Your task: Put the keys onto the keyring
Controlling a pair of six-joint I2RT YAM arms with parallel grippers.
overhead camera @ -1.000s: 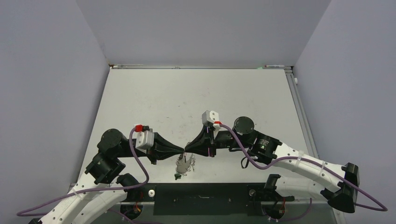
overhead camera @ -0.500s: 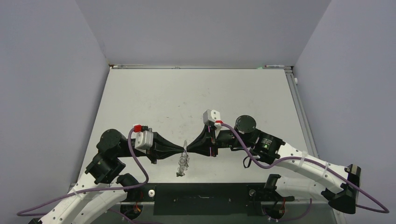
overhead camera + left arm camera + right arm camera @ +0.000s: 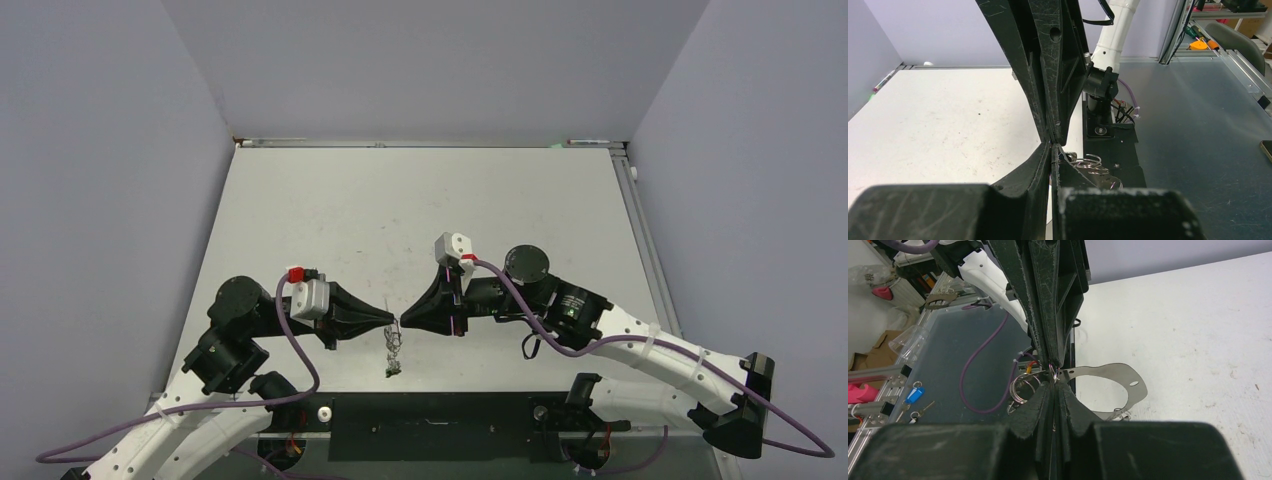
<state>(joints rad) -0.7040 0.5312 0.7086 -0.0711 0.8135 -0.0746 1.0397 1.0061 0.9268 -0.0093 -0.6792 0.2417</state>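
The pale counter (image 3: 450, 200) carries both arms, the left arm (image 3: 240, 320) and the right arm (image 3: 600, 335) reaching inward near its front edge. Their ends meet tip to tip: the left tool (image 3: 388, 319) and the right tool (image 3: 405, 322) are each clenched, fingers pressed flat together, gripping the top of the keyring (image 3: 394, 348) at the point where they meet. The keyring hangs from that point as a thin silver bunch, trailing toward the counter's near edge. In the right wrist view its curved pale strap (image 3: 1128, 382) loops out to one side of the tips, and coiled silver rings (image 3: 1023, 385) sit on the other side.
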